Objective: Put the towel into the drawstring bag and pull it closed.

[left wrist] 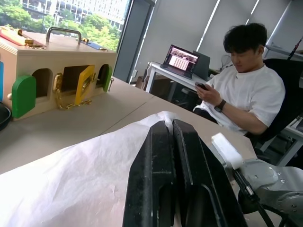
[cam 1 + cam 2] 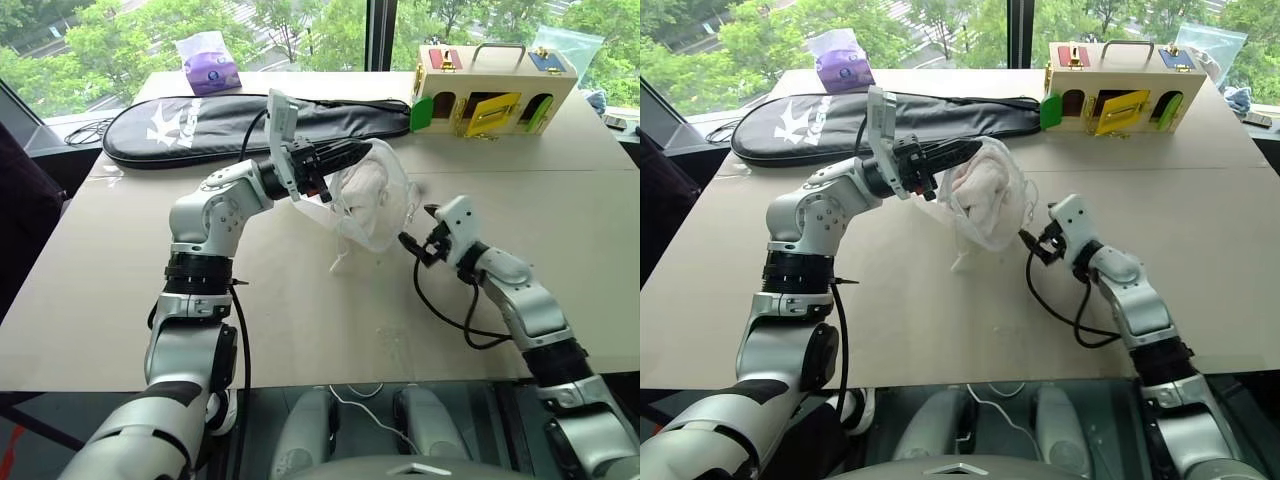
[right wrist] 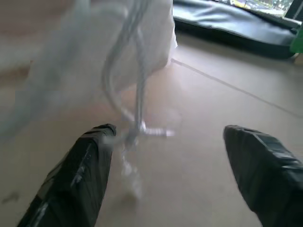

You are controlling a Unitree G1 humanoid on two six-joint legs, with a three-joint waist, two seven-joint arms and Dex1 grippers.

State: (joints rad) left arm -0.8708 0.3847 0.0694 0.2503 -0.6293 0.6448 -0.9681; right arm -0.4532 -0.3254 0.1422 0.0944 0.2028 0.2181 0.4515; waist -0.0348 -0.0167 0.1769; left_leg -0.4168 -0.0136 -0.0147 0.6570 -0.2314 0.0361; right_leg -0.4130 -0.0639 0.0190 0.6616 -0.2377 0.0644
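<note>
The drawstring bag point(image 2: 385, 215) hangs above the table's middle, a translucent white sack with the off-white fluffy towel point(image 2: 362, 192) showing through its wall. My left gripper point(image 2: 358, 152) is shut on the bag's upper fabric point(image 1: 71, 184), pinching it between both fingers point(image 1: 156, 179). Thin white cords point(image 3: 137, 99) dangle from the bag down to the table. My right gripper point(image 2: 413, 243) is low beside the bag's right side, open. In the right wrist view its fingers point(image 3: 92, 165) stand wide apart, with the cords hanging just ahead of the left one.
A long black racket case point(image 2: 190, 125) lies across the back of the table point(image 2: 300, 320), with a purple tissue packet point(image 2: 208, 65) behind it. A wooden latch box point(image 2: 490, 95) stands at the back right. A seated person point(image 1: 241, 90) is beyond the table.
</note>
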